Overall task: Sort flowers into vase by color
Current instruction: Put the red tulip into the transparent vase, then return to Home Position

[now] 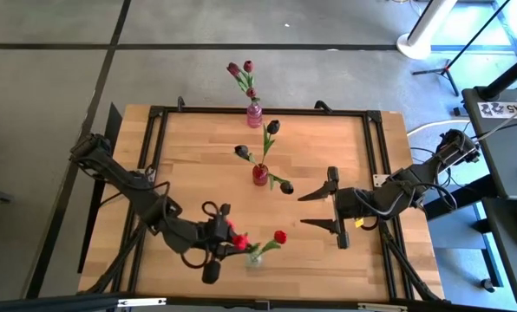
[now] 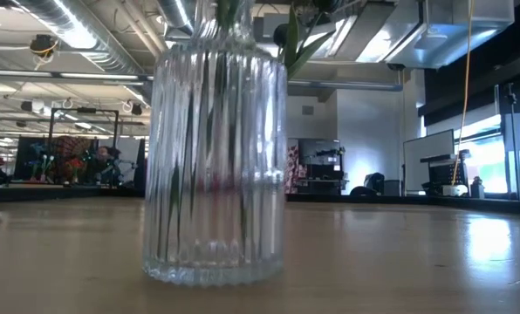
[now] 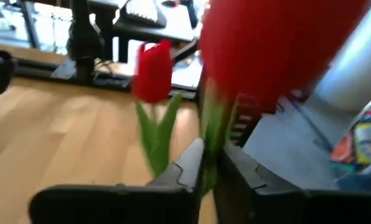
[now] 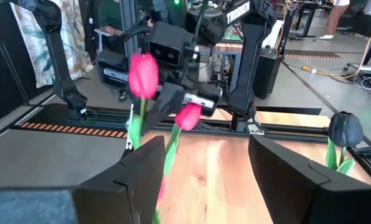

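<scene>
A clear ribbed glass vase [image 1: 254, 258] [image 2: 215, 174] stands near the table's near edge with a red tulip [image 1: 280, 236] [image 3: 153, 71] in it. My left gripper [image 1: 226, 234] [image 3: 208, 177] is just left of this vase, shut on a second red tulip [image 1: 238, 242] [image 3: 272, 43]. A red vase [image 1: 260, 174] at mid-table holds dark tulips [image 1: 273, 127] [image 4: 344, 129]. A pink vase [image 1: 254, 114] at the far edge holds maroon and pink tulips [image 1: 241, 71]. My right gripper [image 1: 302, 211] [image 4: 204, 180] is open and empty, right of centre, pointing left. My left gripper pinches the second red tulip's thin green stem [image 3: 208, 140] between its two fingers, a short way below the head. The fingers lie across the stem. The head stands above the fingers, beside the clear vase's mouth. Where the stem's lower end is does not show.
A black metal frame [image 1: 376, 147] runs around the wooden table top. Bare wood lies left of the red vase and between my right gripper and the clear vase. Off the table's right side stand a desk and cables [image 1: 501, 113].
</scene>
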Available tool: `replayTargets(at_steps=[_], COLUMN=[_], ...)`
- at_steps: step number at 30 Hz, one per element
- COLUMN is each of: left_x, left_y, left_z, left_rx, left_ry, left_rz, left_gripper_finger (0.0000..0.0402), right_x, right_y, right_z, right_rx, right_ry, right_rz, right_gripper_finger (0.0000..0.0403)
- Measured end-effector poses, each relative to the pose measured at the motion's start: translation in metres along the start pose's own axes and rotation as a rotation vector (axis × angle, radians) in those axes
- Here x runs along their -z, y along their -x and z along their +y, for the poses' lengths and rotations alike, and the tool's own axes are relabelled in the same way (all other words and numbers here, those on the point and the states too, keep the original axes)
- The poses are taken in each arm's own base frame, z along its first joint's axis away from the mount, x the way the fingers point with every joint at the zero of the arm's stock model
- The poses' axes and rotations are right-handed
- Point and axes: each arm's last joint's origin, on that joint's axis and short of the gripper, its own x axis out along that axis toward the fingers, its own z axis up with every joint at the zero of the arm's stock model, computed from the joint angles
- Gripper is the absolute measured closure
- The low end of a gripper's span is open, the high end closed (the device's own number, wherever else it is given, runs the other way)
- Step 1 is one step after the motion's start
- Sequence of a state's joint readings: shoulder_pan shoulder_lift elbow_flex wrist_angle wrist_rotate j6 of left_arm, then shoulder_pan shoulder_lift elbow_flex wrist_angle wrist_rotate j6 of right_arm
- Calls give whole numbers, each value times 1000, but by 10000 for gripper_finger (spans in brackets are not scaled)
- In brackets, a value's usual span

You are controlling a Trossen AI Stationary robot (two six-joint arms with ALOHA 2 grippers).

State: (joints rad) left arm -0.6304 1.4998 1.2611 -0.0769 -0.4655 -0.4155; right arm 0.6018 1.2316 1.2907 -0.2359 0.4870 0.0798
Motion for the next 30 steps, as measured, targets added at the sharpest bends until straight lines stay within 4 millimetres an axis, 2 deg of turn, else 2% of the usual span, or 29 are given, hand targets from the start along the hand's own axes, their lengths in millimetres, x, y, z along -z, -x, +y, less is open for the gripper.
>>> replayTargets(at_steps=[7,13,18,24,30], left_x=[-19,-41,-32,-30,-24], left_y=[10,19,21,15,18], left_z=[-1,-10,-7,-2,-3], left_rx=[-57,44,37,-8,-6], left_ry=[-19,39,129,196,291], left_rz=[79,83,198,208,283], left_gripper_finger=[291,257,249,239,212], right_x=[1,7,8,8,8], right_y=[0,0,0,-2,-8], right_z=[0,-1,-2,-8,-22], right_rx=[1,13,52,100,125], right_ry=[10,39,50,47,36], right_rz=[9,62,75,74,90], right_gripper_finger=[171,171,171,166,119])
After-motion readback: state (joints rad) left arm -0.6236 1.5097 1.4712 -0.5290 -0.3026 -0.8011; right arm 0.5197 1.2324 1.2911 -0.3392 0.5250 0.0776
